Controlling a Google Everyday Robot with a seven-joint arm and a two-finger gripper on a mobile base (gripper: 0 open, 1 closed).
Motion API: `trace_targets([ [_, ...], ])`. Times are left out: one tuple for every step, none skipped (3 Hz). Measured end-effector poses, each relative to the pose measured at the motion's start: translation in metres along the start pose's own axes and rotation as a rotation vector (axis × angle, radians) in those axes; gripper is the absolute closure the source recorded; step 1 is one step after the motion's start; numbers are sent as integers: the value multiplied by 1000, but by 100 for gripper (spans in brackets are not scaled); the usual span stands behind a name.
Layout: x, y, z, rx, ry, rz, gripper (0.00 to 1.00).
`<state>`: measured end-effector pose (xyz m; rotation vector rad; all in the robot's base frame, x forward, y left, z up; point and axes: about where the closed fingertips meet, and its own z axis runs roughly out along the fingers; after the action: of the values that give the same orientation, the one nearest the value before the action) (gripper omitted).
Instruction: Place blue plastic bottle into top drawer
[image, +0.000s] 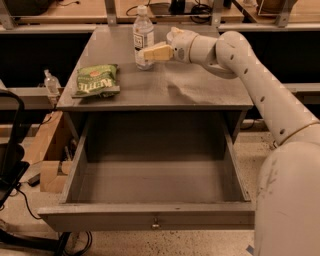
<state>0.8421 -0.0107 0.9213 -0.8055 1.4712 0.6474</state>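
Observation:
The blue plastic bottle (143, 35), clear with a white cap and white label, stands upright at the back of the grey cabinet top (200, 87). My gripper (149, 54) reaches in from the right and sits at the bottle's lower right side, touching or nearly touching it. The top drawer (150, 218) is pulled fully out below the cabinet top. It is empty, and its flat front panel has a small metal knob (155, 223).
A green snack bag (96, 80) lies on the left of the cabinet top. A tiny clear pump bottle (50, 82) stands on a ledge to the left. Wooden boxes (47, 150) and cables sit on the floor at the left. My arm (260, 95) spans the right side.

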Motion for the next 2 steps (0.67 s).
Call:
trace_targets([
  [-2, -6, 17, -13, -26, 29, 0],
  [-6, -8, 29, -25, -35, 38, 0],
])
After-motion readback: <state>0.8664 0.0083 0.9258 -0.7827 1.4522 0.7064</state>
